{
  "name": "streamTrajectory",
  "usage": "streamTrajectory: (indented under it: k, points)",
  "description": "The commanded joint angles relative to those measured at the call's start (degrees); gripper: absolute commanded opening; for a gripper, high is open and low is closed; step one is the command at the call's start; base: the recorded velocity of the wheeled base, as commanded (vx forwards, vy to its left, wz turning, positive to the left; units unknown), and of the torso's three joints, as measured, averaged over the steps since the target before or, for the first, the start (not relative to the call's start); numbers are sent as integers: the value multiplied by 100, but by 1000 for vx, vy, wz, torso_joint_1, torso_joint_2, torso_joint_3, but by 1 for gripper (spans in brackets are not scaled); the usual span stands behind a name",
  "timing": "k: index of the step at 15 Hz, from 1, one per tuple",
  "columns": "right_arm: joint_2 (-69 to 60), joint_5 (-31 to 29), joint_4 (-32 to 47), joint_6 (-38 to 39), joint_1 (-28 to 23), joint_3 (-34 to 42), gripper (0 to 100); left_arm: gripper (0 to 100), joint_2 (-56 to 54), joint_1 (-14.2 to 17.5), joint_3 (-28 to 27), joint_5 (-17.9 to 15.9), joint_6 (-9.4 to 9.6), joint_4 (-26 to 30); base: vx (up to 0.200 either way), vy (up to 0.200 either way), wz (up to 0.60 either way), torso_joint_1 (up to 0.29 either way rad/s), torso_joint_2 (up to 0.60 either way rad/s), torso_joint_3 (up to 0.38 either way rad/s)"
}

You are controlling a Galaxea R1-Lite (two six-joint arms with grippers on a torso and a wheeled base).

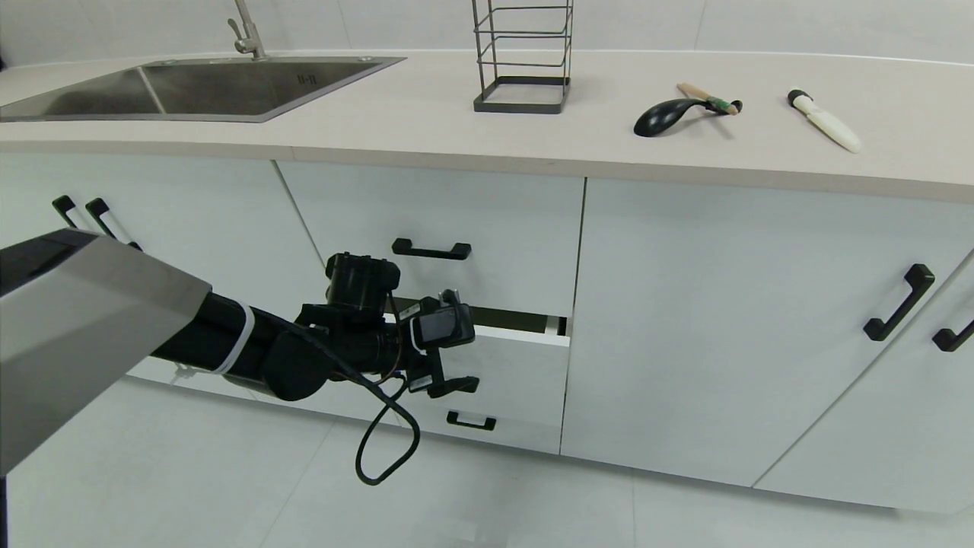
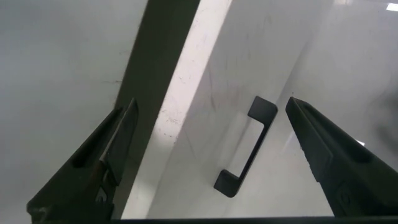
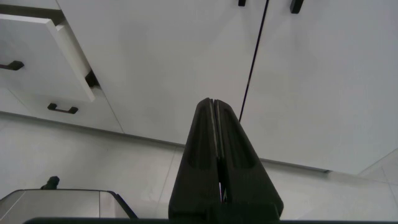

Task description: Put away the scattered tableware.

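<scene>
Left gripper [image 2: 211, 106] is wide open and holds nothing. Its two dark fingers [image 2: 109, 155] stand on each side of the black bar handle [image 2: 245, 148] of the white middle drawer [image 1: 517, 365], and I judge that they do not touch it yet. In the head view this drawer is pulled out only a little, with a dark gap above its front. Right gripper [image 3: 213, 109] is pressed fully closed with nothing between the fingers, and it hangs low in front of the white cabinet doors [image 3: 323, 93].

Farther away, the scattered pieces lie on the pale beige countertop [image 1: 426, 129]. A black spoon with a deep round bowl [image 1: 659, 118] rests to the right of the black wire rack [image 1: 523, 61]. A short light wooden piece [image 1: 696, 93] lies against the handle of the spoon, and I cannot tell whether it is a separate thing. A slim cream-white utensil with a black end [image 1: 825, 122] lies well apart, more to the right.

Both pieces look light and stiff. The bowl of the spoon is smooth and curved, so fingers may slip there; I think the straight handle is the better place to hold it. The cream utensil is narrow and may roll, so I would close across its middle. At the far left is the steel sink [image 1: 114, 95].
</scene>
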Motion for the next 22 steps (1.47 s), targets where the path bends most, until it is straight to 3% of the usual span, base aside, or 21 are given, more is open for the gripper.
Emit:
streamTrajectory:
  k: [1,13,18,19,22]
  points:
    - [0,4,-1,-1,0,0,0,100,103,-1,-22,1,2,-3,0,0,0,0,0,0]
    - [0,4,-1,-1,0,0,0,100,-11,-1,224,-8,46,-3,0,0,0,0,0,0]
    - [0,4,-1,-1,0,0,0,100,-1057,-28,1701,10,55,-3,0,0,0,0,0,0]
    - [0,4,-1,-1,0,0,0,100,-1532,-98,2228,19,37,5,0,0,0,0,0,0]
    - [0,4,-1,-1,0,0,0,100,-2270,-256,2949,54,11,58,0,0,0,0,0,0]
